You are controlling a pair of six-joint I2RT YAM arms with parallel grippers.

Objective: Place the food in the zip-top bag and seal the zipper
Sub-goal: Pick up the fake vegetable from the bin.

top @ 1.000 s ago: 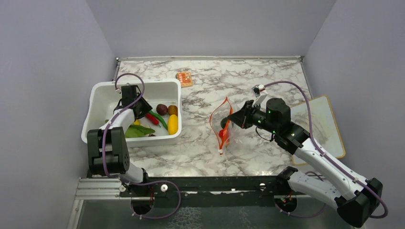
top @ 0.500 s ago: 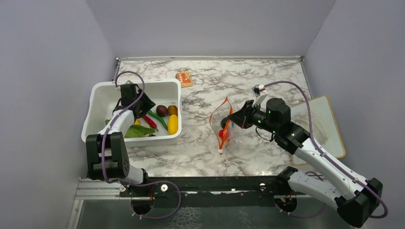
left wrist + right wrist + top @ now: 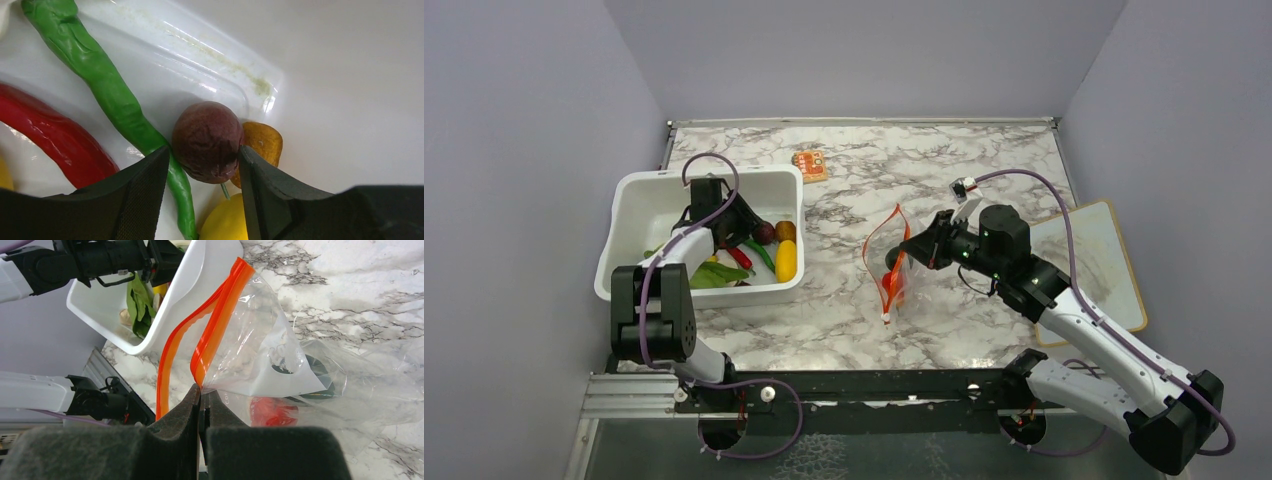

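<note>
The left gripper (image 3: pixel 202 154) has slid to the right end of the white tub (image 3: pixel 639 200), at the tabletop's (image 3: pixel 984 170) left edge. Its jaws have spread around a brown round food (image 3: pixel 207 140), ready to grab. The right gripper (image 3: pixel 201 392) pinches the zip-top bag (image 3: pixel 260 325) mid-tabletop.

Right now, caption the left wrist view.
Open left gripper straddling maroon fruit beside green chilli in white tub.

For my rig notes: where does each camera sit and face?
Top external: above and behind, looking down at the table; left arm, right arm show.
Left wrist: inside the white tub, facing brown food; left gripper shows.
Right wrist: facing the zip-top bag; right gripper pinches it.
Shared: top and right wrist show tub and bag.
</note>
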